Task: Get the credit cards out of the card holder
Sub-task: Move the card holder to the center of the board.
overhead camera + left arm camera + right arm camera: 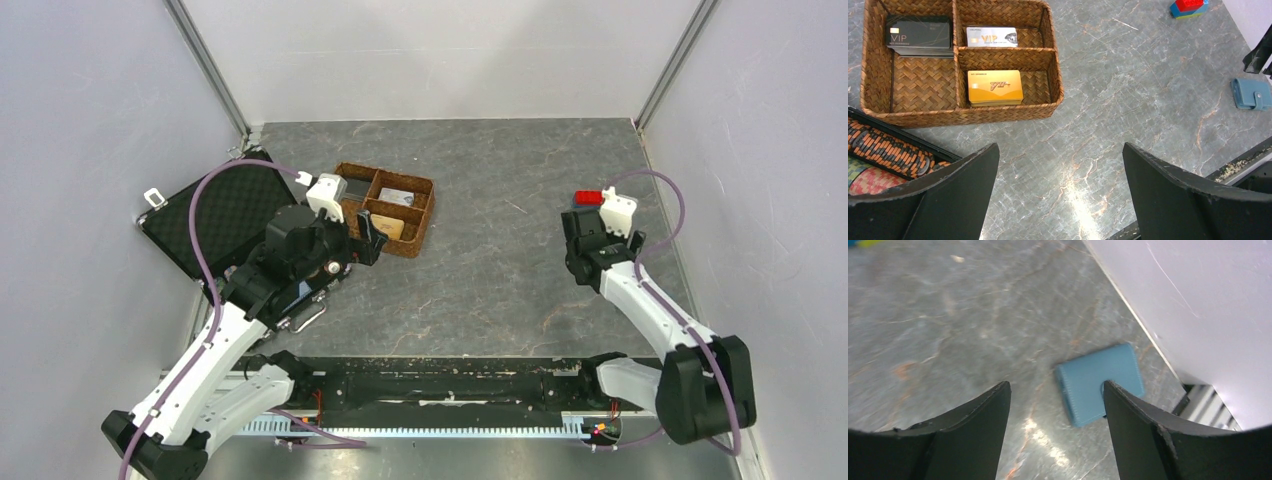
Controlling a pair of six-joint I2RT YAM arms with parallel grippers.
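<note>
Right claw (1057,386) half open above card holder (1088,390), contact unclear.

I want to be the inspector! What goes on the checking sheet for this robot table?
Surface: grey marbled table, no spills seen.
Job's things: blue card holder shut, flat near the right wall; black card, silver card, gold card in the wicker tray.
Clutter: black case with poker chips; toy blocks.
Grippers: left gripper open, empty; right gripper open over the holder.
Cables: purple cables loop along both arms.
Surroundings: plain white walls.
</note>
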